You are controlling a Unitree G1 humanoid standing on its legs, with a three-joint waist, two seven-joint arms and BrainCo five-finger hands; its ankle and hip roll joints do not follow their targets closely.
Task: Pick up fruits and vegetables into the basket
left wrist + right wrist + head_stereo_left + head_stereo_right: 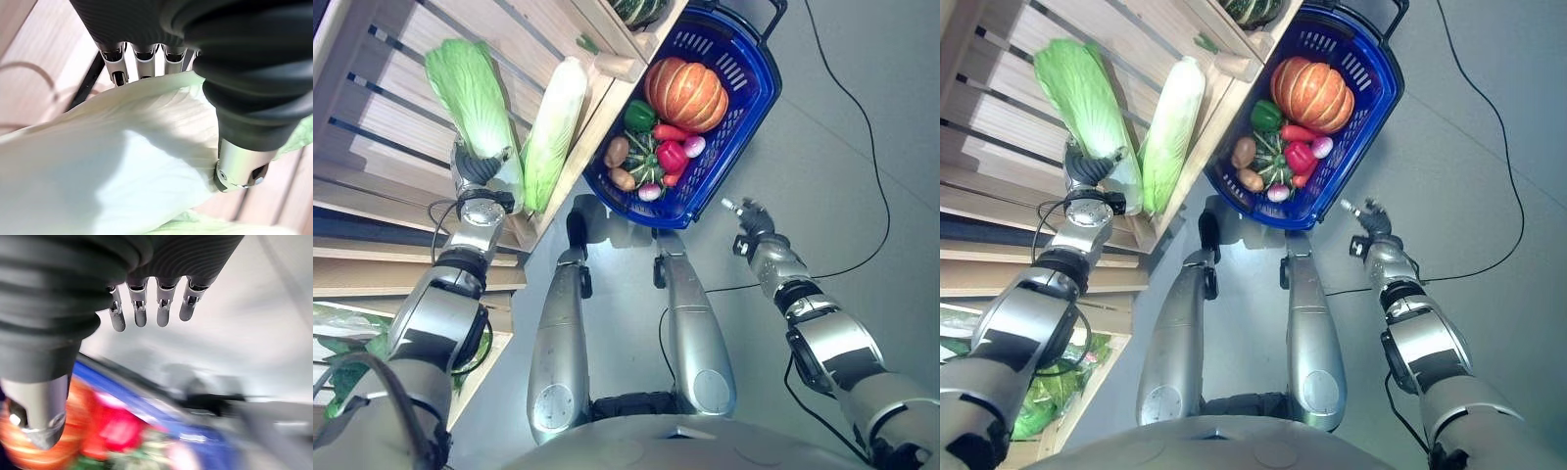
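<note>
Left hand apparently closing around napa cabbage on wooden shelf; next, lifting toward blue basket. Right hand relaxed, empty.

wooden shelf — two napa cabbages side by side | grey floor — blue basket

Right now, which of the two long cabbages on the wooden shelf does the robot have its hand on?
The greener, leafier napa cabbage, farther from the blue plastic basket. The left hand grips its white base; the paler cabbage beside it lies untouched.
</note>
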